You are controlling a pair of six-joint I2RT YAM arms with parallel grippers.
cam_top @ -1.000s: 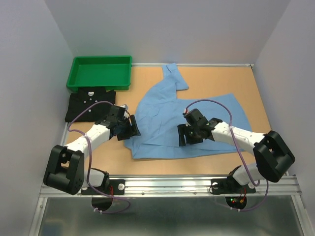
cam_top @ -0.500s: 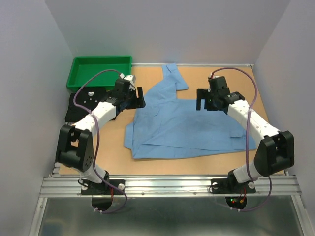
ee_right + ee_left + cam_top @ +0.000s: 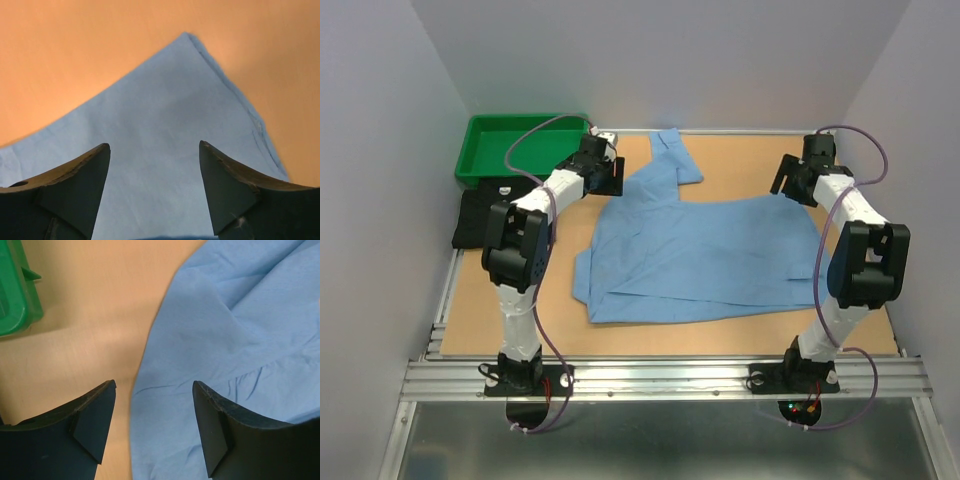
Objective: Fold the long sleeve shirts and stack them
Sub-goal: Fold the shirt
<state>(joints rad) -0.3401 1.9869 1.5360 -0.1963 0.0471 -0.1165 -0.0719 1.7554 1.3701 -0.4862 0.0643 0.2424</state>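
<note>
Looking down, you have the light blue shirt [image 3: 700,250] spread mid-frame, your left gripper [image 3: 154,385] open and empty above its upper-left edge, your right gripper [image 3: 154,145] open and empty above its upper-right corner, black shirt [image 3: 480,215] at left, just below the green tray [image 3: 525,150].

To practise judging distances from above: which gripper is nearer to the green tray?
Left. The left gripper hovers just right of the tray, at the blue shirt's edge; the right gripper is far off on the other side, over the shirt's far right corner.
</note>
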